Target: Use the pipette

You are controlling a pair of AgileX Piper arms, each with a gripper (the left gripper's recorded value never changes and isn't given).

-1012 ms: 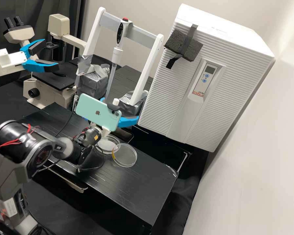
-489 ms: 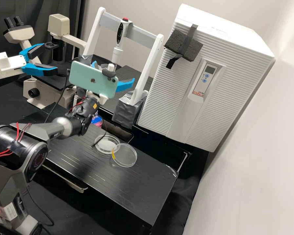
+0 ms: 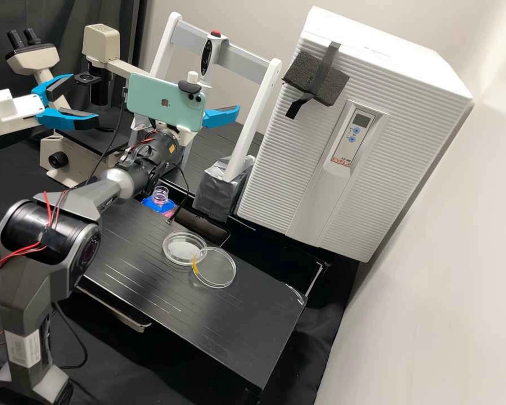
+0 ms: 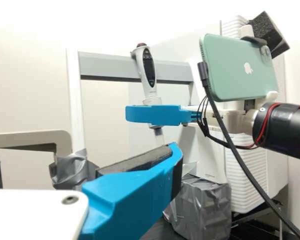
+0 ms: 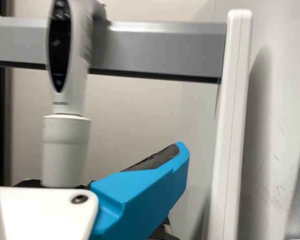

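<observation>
Framing pipette (image 3: 207,53): white rack (image 3: 247,59) (microscope (image 3: 76,154) beside)

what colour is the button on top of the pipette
Red. The button caps the pipette hanging on the rack; the high view shows it best.

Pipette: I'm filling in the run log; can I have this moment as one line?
pipette: hanging on rack | right claw: open, at its lower body | left claw: open, near microscope

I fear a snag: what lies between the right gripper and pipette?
Nothing. In the right wrist view the gap between pipette and finger of the right gripper is bare.
</observation>
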